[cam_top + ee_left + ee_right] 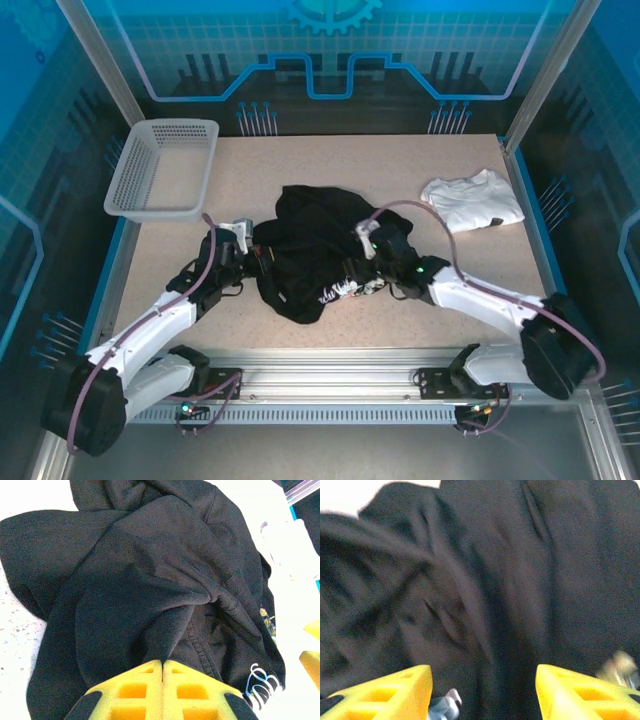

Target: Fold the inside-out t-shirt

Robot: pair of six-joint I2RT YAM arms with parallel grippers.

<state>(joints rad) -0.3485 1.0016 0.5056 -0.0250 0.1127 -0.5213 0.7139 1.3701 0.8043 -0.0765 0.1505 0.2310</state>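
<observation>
Our left pincer is clamped on a fold of the inside-out t-shirt, crumpled on the tabletop right ahead of it. The right pincer hangs open just over the cloth. It's soft, floppy, light stuff, so we'd grab hems or shoulder seams.

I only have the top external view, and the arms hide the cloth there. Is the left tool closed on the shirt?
Observer: Yes. The left wrist view shows the left tool shut, with a gathered fold of the inside-out t-shirt pinched at its tips.
Operator: And the other side?
Observer: The right tool is open in the right wrist view, its fingers wide apart over black cloth, gripping nothing.
Operator: Any seam near the left tool?
Observer: A stitched seam runs just right of its tips.
</observation>
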